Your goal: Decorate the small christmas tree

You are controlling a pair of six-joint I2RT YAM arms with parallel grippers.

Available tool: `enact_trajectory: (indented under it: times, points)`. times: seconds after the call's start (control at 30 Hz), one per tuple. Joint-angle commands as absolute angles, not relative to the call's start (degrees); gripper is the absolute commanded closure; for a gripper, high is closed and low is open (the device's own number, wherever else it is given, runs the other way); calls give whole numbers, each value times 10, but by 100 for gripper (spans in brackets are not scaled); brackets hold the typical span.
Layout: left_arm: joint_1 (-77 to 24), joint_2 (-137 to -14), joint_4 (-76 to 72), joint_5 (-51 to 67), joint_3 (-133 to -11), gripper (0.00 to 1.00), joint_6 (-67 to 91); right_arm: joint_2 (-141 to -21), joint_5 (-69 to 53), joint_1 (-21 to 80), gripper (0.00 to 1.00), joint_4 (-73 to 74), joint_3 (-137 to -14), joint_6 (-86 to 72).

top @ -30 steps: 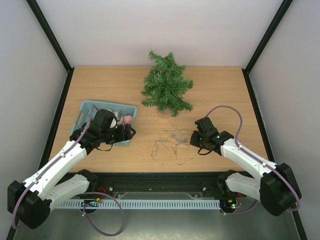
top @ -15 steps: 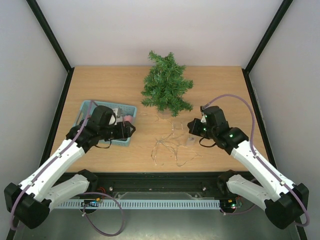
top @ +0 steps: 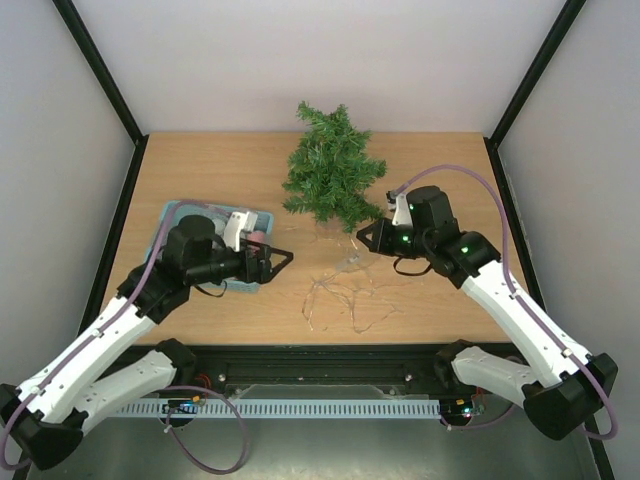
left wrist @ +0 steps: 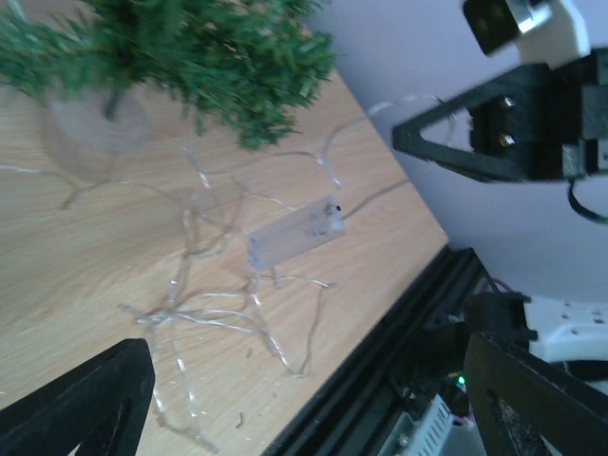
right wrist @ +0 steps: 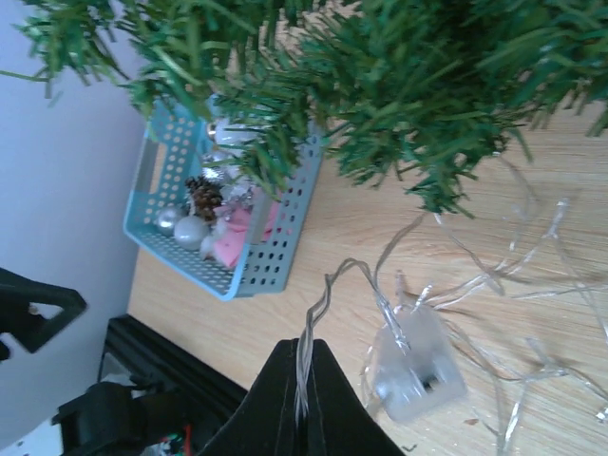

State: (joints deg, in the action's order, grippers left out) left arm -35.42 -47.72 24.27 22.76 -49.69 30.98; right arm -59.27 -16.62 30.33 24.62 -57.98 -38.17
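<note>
The right gripper has its jaws closed tight on one thin clear strand of the light string. The pinch is near the tips, so the wire rises straight out from between them. Just beside the tips, on the same strand, sits a small clear battery box. It is not possible to tell whether the box rests on the wood or hangs slightly above it. Below and beside the gripper, the rest of the string lies in loose tangled loops on the table.

Holding a single strand close to the box looks deliberate. It probably lets the arm draw the string up a little at a time rather than dragging the whole tangle.

Just beyond the right gripper stands the tree, upright, with its lowest dark green branches reaching almost over the tips. The string is not yet on any branch, so the draping appears to be only starting.

Farther off, past the tree's lower branches, is a teal basket. It holds ornaments (silver balls, a pine cone and something pink).

The left gripper hovers just beside that basket, pointing towards the loops. Its jaws are wide apart and hold nothing. That leaves it free, by the look of it, to steady the string or take an ornament.
</note>
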Motion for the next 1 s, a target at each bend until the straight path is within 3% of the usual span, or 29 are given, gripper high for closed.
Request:
enact_trajectory:
  times: [0.0,0.47,0.67,0.97]
  points:
    - [-385,-441,152,263,-444,5,298,-606,-235,301,99,275,-623,-389]
    - [-593,-512,81,17,-446,1,204,-612,-340,301,99,273,-651,-427]
    - [-637,-586,65,-65,-472,0,185,-613,-370,301,99,250,-652,-444]
    - [-670,-668,14,-97,-489,0,156,-614,-382,301,99,253,-657,-440]
